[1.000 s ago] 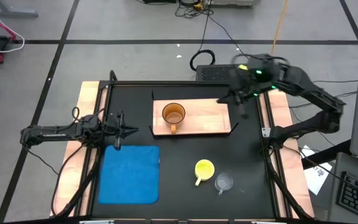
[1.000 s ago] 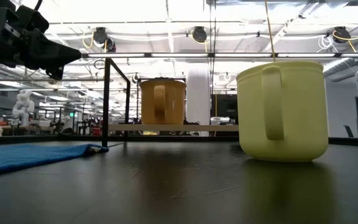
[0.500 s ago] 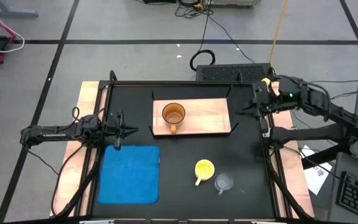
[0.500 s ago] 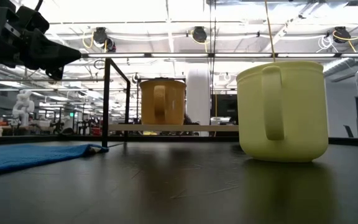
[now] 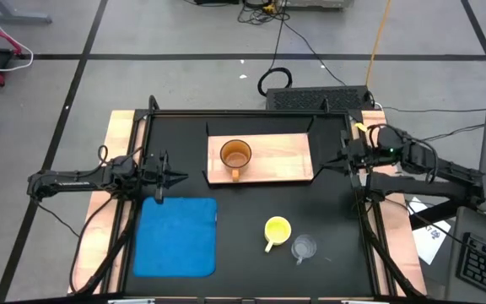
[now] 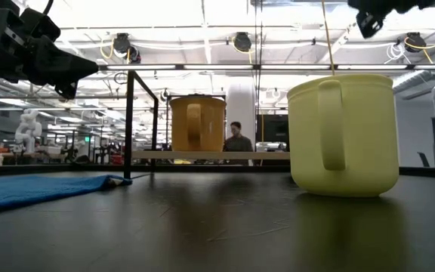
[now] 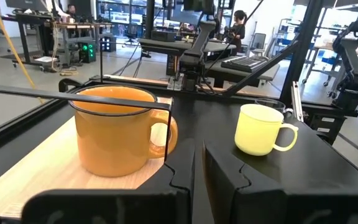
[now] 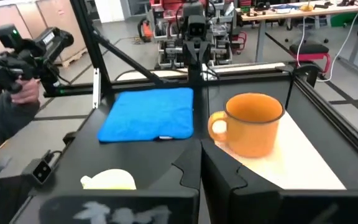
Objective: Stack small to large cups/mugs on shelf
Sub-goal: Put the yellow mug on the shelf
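The orange-brown mug (image 5: pixel 235 156) stands upright on the left part of the wooden shelf (image 5: pixel 281 152), its handle toward the near edge. The yellow mug (image 5: pixel 277 230) stands on the black table near the front, and the clear glass cup (image 5: pixel 305 247) stands just right of it. My left gripper (image 5: pixel 178 177) is shut and empty, held above the table left of the shelf. My right gripper (image 5: pixel 337 161) is shut and empty, just right of the shelf's right end. In the low view it shows at the top right (image 6: pixel 368 23), high above the yellow mug (image 6: pixel 343 136).
A blue mat (image 5: pixel 175 236) lies at the table's front left. The shelf's dark corner brackets (image 5: pixel 315 175) stick up. Black frame rails (image 5: pixel 365 228) run along the table's sides. A person (image 6: pixel 238 138) shows in the room behind, and a person's hand (image 8: pixel 17 87) beyond the table.
My right gripper has drawn back from over the shelf's far right corner toward the table's right edge and then a little toward the near edge, staying shut and empty. It has come into the low view's top right. The mugs and the cup have not moved.
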You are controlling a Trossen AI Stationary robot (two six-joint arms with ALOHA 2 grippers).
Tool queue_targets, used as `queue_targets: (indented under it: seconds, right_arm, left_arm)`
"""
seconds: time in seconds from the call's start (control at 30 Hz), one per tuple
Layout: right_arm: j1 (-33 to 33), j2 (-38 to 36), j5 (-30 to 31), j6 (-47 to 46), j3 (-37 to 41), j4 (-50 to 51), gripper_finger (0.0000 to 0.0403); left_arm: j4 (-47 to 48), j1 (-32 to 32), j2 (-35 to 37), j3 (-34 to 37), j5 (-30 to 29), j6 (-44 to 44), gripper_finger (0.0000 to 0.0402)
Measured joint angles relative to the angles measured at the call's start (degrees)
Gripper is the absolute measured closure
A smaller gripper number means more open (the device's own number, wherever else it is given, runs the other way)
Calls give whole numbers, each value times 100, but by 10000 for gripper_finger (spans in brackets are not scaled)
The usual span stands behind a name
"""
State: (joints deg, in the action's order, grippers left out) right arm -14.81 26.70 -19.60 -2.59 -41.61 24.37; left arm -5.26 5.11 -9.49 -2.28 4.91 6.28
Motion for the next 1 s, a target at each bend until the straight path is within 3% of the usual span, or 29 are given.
queue_targets:
  seconds: [0.6, 1.0]
  right_arm:
    - [414, -1728, -5, -598, 2509, -2059, 403]
    - [417, -2077, -5, -507, 3146, -2281, 403]
  left_arm:
    - [324, 0, 0, 0, 9, -8, 369]
    - [205, -1, 1, 0, 6, -360, 369]
